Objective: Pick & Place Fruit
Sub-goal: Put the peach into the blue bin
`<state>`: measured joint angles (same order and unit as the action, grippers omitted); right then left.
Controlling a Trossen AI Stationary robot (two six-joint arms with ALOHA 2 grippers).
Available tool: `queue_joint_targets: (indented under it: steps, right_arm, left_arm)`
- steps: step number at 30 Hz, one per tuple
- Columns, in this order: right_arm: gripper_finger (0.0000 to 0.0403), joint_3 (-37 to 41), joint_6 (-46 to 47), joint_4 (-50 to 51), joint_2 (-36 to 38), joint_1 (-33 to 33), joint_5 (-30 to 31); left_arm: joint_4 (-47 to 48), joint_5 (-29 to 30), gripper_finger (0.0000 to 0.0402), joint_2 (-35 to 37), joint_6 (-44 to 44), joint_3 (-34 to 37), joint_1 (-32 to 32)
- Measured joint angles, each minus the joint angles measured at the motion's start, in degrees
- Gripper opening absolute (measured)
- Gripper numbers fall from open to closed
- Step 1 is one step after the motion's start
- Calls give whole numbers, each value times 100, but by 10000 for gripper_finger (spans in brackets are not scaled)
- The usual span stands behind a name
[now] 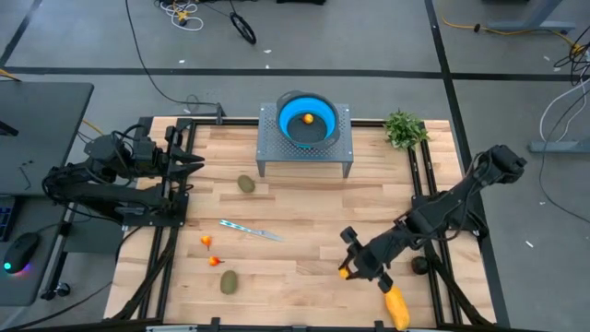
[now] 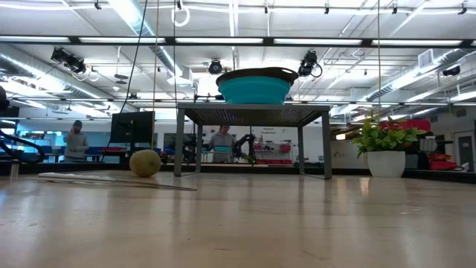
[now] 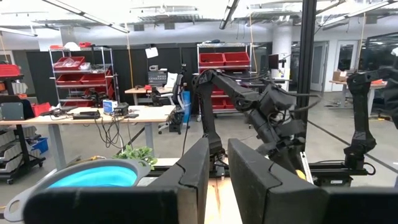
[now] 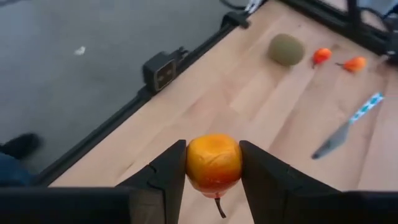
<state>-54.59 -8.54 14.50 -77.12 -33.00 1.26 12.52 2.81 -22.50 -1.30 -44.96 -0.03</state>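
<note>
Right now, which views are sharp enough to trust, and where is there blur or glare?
High view: even light, crisp, soft shadows under the rack. Low view: the near tabletop is blurred, with glare from the ceiling lights; the kiwi reads fine. Right wrist view: the orange fruit between the right gripper fingers is sharp, the far knife soft. Left wrist view: own fingers dark and blurred.

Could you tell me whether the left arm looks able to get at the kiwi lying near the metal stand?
Probably yes: the kiwi lies on bare wood with nothing between it and the left gripper.
</note>
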Motion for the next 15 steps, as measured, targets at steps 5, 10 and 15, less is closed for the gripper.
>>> queue_joint_targets:
  steps: [5,10,15]
  right_arm:
    - [144,0,44,-31,292,505,7]
    - [144,0,22,-48,620,1136,11]
    - [144,-2,13,-17,891,1828,-7]
  left_arm:
    - [1,0,68,0,0,-1,0]
    - [0,0,68,0,1,1,1]
    - [-1,0,68,0,0,1,2]
